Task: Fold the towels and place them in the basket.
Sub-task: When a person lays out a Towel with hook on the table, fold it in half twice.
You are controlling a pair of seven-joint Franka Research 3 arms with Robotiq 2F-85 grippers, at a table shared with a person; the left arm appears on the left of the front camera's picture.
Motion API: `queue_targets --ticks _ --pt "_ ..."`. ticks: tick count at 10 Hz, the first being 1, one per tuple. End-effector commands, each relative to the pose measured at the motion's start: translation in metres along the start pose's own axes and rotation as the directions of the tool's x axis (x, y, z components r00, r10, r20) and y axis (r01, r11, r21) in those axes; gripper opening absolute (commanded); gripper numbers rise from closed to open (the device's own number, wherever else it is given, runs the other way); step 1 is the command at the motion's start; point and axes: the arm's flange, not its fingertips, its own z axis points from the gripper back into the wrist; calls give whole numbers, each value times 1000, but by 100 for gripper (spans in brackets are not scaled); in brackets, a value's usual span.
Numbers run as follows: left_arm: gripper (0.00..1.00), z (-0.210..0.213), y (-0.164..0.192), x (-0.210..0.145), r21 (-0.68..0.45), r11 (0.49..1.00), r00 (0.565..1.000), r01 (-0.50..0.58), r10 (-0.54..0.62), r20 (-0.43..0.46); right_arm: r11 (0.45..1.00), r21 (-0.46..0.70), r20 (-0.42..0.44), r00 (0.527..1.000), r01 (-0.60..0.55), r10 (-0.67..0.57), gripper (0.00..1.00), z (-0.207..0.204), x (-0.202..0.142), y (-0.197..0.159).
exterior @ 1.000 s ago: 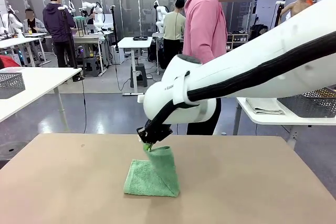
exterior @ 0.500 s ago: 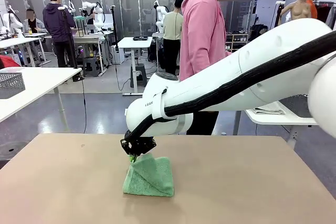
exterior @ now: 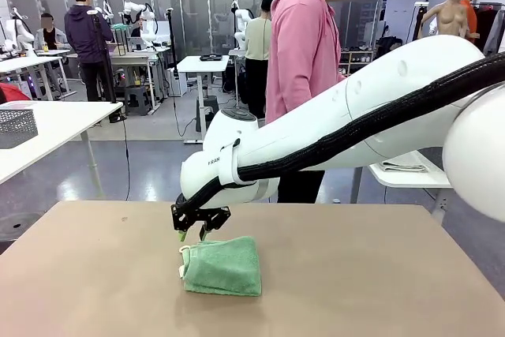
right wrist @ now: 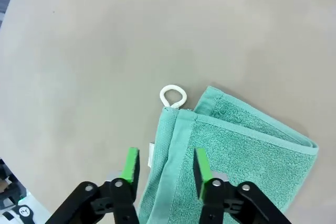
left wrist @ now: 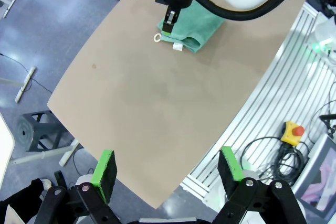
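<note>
Mint green towel [exterior: 223, 266], white loop [right wrist: 173, 87], tan table [exterior: 371, 274], black right pincer [exterior: 192, 234], green pads [right wrist: 131, 163]

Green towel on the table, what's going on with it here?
The mint green towel lies folded on the table. The right tool hangs just above its looped edge, jaws apart, holding nothing. The left tool is open too, far from the towel. A person in pink stands at the far side, not touching it.
</note>
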Motion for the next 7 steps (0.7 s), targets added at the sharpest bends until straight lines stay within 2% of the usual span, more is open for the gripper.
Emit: queue_targets --ticks 1,2,4,5,7 --pt "97 -1 0 -2 16 1000 1000 -8 8 -3 999 -29 19 999 36 -35 100 4 -2 1" --pt "97 -1 0 -2 16 1000 1000 -8 8 -3 999 -25 28 999 36 -36 84 8 -5 0" --pt "97 -1 0 -2 16 1000 1000 -8 8 -3 999 -20 26 999 37 -36 100 10 -8 -6" --pt "97 -1 0 -2 16 1000 1000 -8 8 -3 1000 -20 10 1000 7 -7 96 11 -11 -12" --pt "97 -1 0 -2 16 1000 1000 -8 8 -3 1000 -5 10 1000 11 -11 96 5 1 -3"
